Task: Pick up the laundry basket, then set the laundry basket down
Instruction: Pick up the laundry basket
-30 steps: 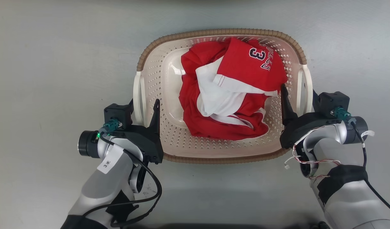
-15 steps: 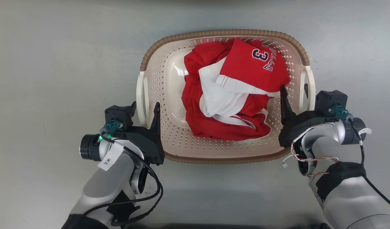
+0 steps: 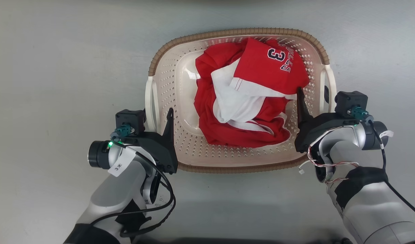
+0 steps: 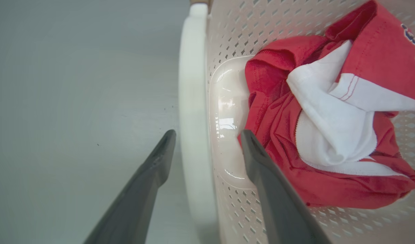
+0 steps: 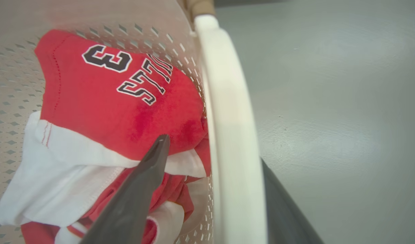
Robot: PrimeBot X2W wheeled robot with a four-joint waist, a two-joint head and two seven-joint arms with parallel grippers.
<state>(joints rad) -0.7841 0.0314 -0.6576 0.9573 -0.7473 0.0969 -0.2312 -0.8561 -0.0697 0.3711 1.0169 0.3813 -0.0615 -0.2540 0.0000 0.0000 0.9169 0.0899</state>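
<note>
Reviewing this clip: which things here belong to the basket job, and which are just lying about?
Part of the job:
- cream perforated plastic laundry basket with brown woven-look rim
- its white side handles
- left gripper and right gripper, each open astride a handle

Just there:
- crumpled red and white jersey numbered 3, lying inside the basket
- plain grey table top

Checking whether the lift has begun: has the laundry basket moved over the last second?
Yes, slightly. Against the dark strip at the head view's bottom edge, the laundry basket has shifted a little up the picture and rightward.
</note>
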